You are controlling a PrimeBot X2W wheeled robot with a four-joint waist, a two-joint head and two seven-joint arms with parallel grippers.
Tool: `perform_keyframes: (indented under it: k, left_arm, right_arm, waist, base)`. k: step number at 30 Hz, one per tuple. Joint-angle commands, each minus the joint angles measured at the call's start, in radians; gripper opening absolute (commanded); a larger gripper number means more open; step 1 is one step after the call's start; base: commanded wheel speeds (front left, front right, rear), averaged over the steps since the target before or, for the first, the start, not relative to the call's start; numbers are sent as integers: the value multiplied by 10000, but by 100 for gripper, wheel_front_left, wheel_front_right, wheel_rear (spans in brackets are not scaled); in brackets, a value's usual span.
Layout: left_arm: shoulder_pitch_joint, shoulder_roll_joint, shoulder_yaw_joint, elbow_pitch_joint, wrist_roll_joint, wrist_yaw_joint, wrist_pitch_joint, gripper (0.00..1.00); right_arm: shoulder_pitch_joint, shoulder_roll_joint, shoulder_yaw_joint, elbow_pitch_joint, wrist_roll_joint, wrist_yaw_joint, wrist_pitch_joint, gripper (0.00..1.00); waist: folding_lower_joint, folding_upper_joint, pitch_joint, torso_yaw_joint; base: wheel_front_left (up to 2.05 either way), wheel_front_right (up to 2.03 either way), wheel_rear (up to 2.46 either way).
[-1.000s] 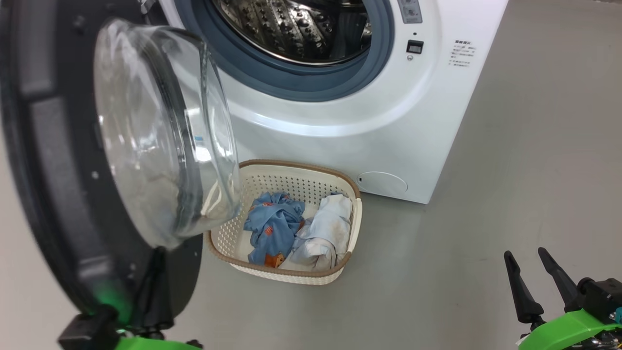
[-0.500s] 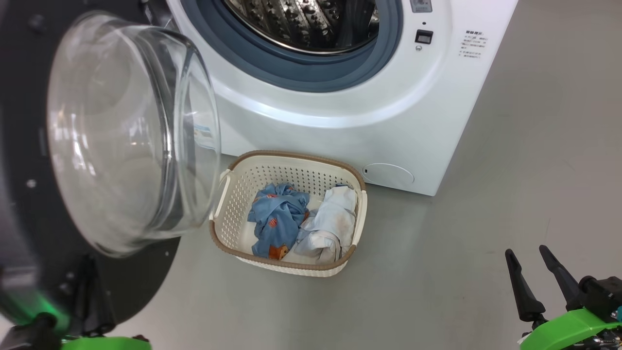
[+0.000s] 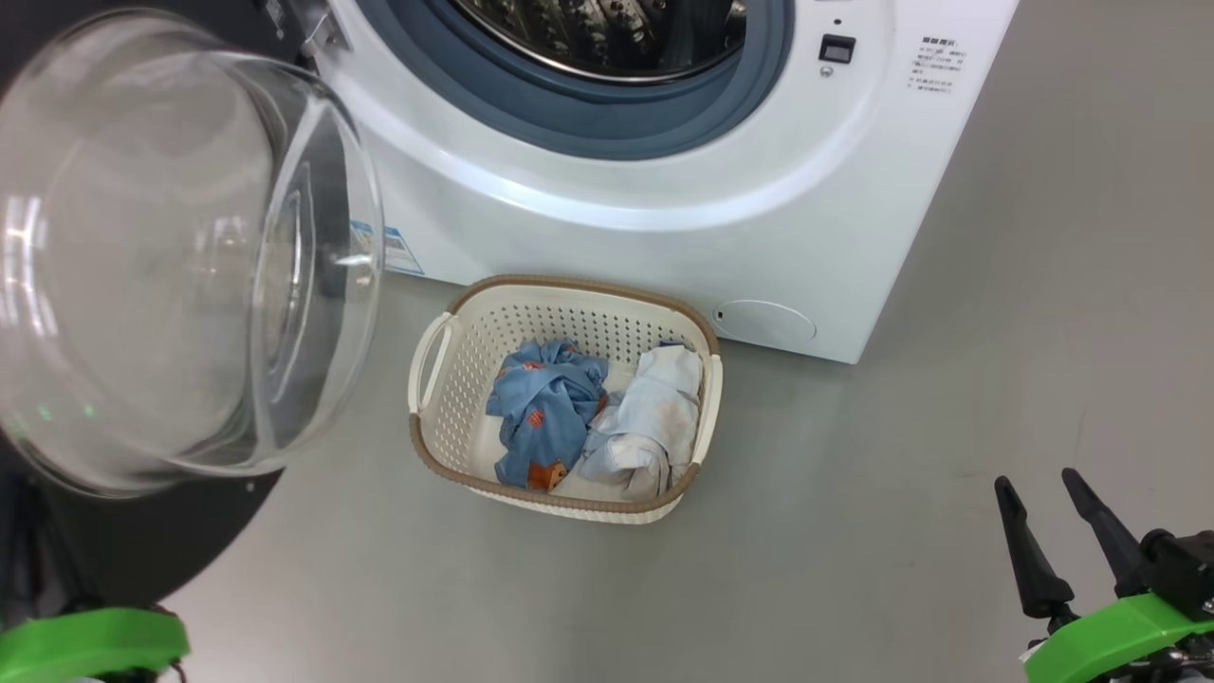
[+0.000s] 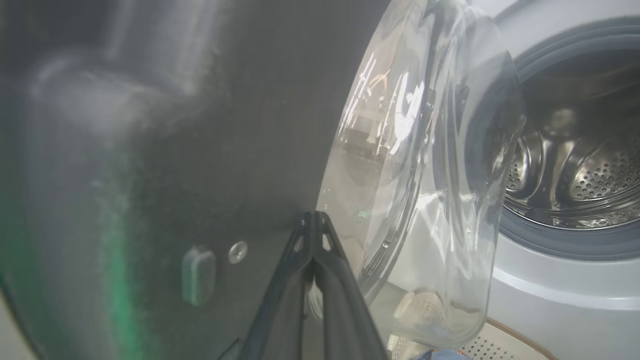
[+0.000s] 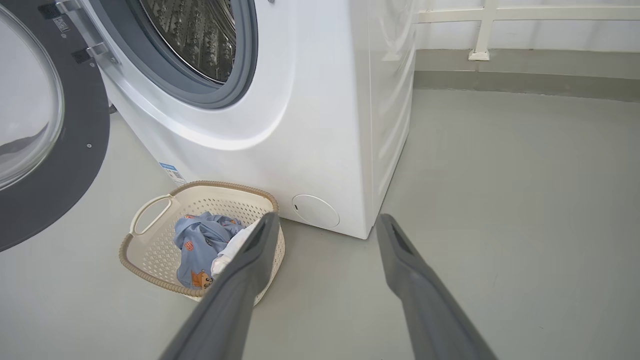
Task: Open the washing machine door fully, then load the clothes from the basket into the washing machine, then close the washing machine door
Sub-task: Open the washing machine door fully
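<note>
The washing machine door [image 3: 171, 256] stands swung out to the left, its clear glass bowl bulging toward me and its black rim [image 4: 200, 125] behind it. My left gripper [image 4: 313, 220] is shut, its tips against the door's black inner face beside the glass. The washing machine [image 3: 664, 209] shows its open steel drum [image 4: 575, 170]. In front of it the cream basket [image 3: 560, 283] holds the clothes: a light blue garment [image 3: 545, 408] and a white stained one [image 3: 650, 427]. My right gripper [image 3: 1062, 517] hangs open over the floor to the basket's right, with nothing between its fingers [image 5: 250, 260].
Grey floor [image 3: 901, 455] stretches to the right of the machine and in front of the basket. A round service cover [image 3: 763, 323] sits low on the washer's front. A white railing base [image 5: 480, 50] stands by the far wall.
The door has swung further out to the left with my left arm behind it, uncovering the basket's left side. The head view has also shifted. The right gripper has stayed put.
</note>
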Motion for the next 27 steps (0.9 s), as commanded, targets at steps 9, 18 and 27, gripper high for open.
perform_keyframes:
  k: [9, 18, 27]
  left_arm:
    - [-1349, 706, 1637, 735, 573, -72, -65, 0]
    - [-2228, 1156, 2809, 1706, 900, -170, -65, 0]
    - [-3081, 2001, 3383, 2983, 1302, -469, -65, 0]
  right_arm:
    - [-327, -311, 230, -359, 94, 16, -122, 100]
    - [-601, -468, 295, -402, 113, 16, -122, 100]
    - [-745, -573, 339, -430, 132, 16, -122, 100]
  waist:
    - [0, -1, 391, -5]
    - [0, -1, 774, -93]
    - [0, -1, 1181, -144]
  base:
    - [0, 0, 0]
    - [0, 0, 0]
    - [0, 0, 0]
